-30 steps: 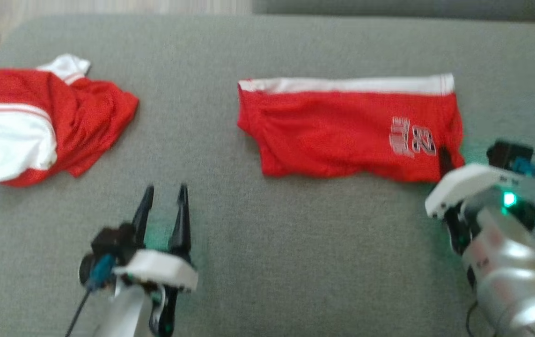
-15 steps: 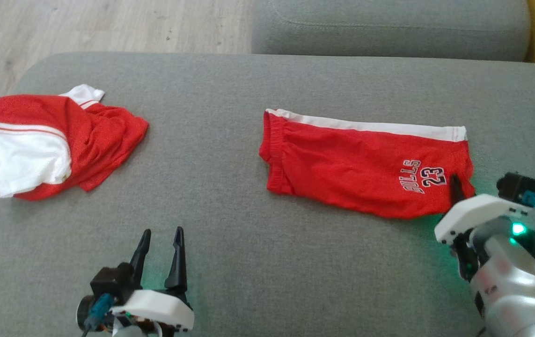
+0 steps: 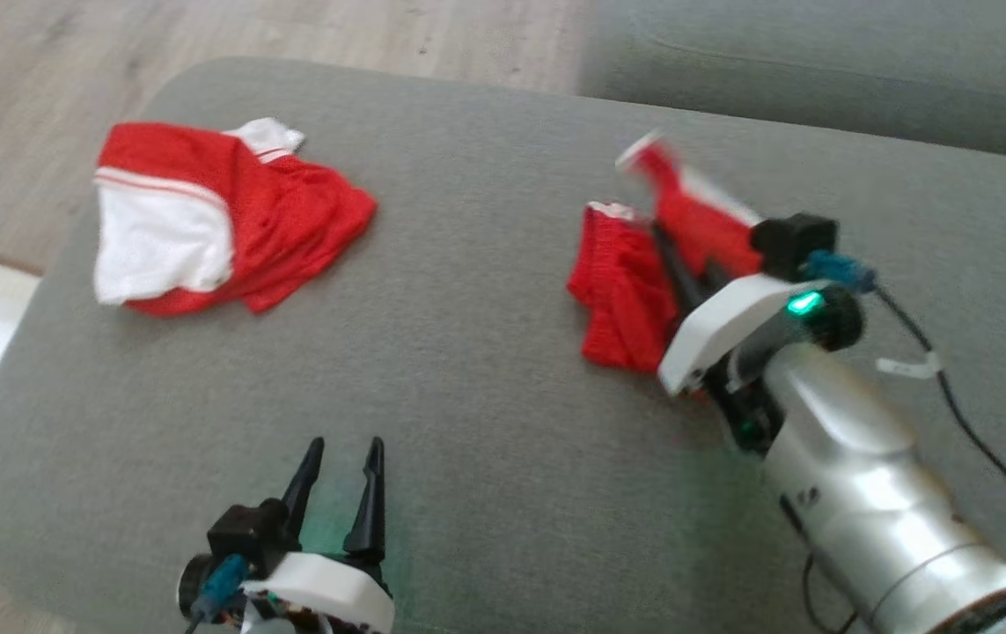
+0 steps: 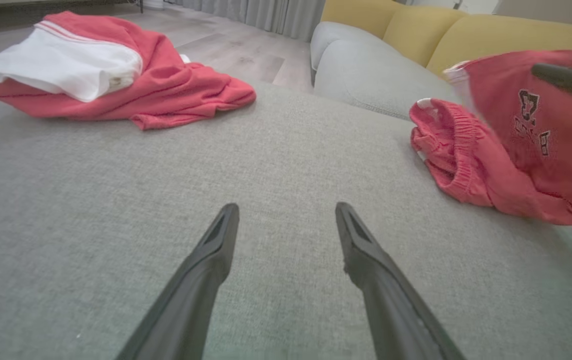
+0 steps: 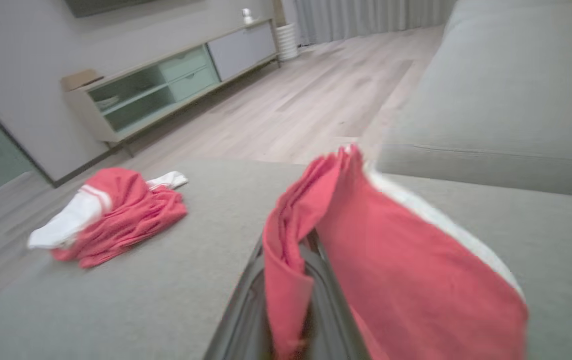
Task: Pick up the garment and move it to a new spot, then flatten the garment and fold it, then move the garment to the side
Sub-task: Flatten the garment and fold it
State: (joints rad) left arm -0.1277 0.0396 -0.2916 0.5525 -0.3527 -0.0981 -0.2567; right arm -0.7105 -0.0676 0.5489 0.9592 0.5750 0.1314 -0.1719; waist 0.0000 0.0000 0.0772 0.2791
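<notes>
The garment, red shorts [image 3: 621, 299] with a white side stripe and a printed number, lies half bunched on the grey sofa seat [image 3: 485, 423]. My right gripper [image 3: 661, 238] is shut on one end and holds it raised, so the cloth drapes over the dark fingers [image 5: 328, 295]. In the left wrist view the shorts [image 4: 506, 145] hang at the right, with a right finger [image 4: 566, 77] above them. In the right wrist view the red cloth [image 5: 391, 270] falls across the closed jaws. My left gripper [image 3: 345, 449] stands open and empty near the seat's front edge, its fingers [image 4: 215, 250] spread over bare fabric.
A crumpled red and white jersey [image 3: 203, 220] lies at the seat's far left. Grey back cushions [image 3: 819, 70] rise behind, with yellow ones [image 4: 466, 35] beyond. Wooden floor [image 3: 247, 35] borders the seat's left edge, and a low cabinet [image 5: 165, 85] stands by the wall.
The head camera has turned. My right gripper has lifted the numbered end of the flat shorts and carried it leftward, bunching them. The left gripper has stayed open but shifted a little leftward.
</notes>
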